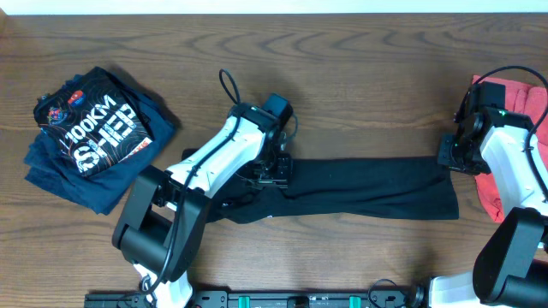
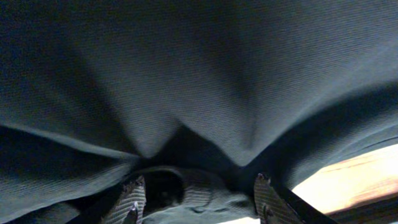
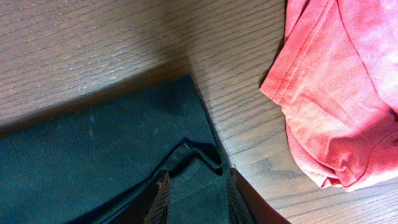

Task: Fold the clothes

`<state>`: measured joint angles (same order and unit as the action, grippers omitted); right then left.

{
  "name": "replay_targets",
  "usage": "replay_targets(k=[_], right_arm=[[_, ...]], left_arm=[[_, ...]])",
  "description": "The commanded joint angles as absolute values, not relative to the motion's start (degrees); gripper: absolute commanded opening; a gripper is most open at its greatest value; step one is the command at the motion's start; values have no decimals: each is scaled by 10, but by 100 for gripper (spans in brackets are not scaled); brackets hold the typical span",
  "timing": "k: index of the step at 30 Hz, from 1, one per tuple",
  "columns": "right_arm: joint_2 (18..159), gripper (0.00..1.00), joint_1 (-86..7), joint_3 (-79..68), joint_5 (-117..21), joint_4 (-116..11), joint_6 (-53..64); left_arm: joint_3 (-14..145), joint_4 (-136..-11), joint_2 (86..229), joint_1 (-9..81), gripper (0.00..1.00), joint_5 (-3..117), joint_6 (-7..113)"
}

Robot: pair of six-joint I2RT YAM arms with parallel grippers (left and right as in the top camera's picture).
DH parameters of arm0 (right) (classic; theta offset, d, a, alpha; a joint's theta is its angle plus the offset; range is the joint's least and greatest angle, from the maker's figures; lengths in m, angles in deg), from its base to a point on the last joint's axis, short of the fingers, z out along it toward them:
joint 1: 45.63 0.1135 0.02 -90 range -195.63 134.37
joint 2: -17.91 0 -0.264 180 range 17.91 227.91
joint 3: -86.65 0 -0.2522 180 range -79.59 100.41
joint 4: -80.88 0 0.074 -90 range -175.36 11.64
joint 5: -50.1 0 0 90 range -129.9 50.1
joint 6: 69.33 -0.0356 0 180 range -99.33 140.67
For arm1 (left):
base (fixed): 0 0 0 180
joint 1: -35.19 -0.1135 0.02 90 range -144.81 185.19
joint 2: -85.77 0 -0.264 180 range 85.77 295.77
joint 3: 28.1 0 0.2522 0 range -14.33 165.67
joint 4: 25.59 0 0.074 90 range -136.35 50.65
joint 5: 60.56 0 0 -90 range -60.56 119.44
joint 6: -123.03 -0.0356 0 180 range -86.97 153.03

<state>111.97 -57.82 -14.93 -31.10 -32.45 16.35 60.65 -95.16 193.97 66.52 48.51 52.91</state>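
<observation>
Black tee (image 1: 368, 186) lies as a long, creased band.

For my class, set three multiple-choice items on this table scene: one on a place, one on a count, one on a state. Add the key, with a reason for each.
1. Where does the red garment lie?
A. at the right end of the table
B. in its middle
C. at its left end

2. How many garments show in the overhead view?
A. two
B. three
C. five

3. What state is the black tee in?
A. balled up
B. folded into a long strip
C. spread fully open

Key:
1 A, it sits at the overhead view's right edge.
2 B, there are the red one, the black one and the navy 100KM tee.
3 B, it lies as a narrow band.
</observation>
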Motion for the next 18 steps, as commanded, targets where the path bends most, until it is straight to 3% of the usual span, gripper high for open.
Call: replay_targets(k=[1, 8, 18], right_arm=[[1114, 29, -580, -148, -313, -325, 160], [1114, 29, -580, -148, -313, -324, 160], [1114, 31, -580, -148, -313, -324, 160]], left_arm=[[606, -948, 1928, 677, 57, 467, 549], [605, -947, 1928, 684, 39, 463, 550], [583, -940, 1928, 684, 37, 432, 550]])
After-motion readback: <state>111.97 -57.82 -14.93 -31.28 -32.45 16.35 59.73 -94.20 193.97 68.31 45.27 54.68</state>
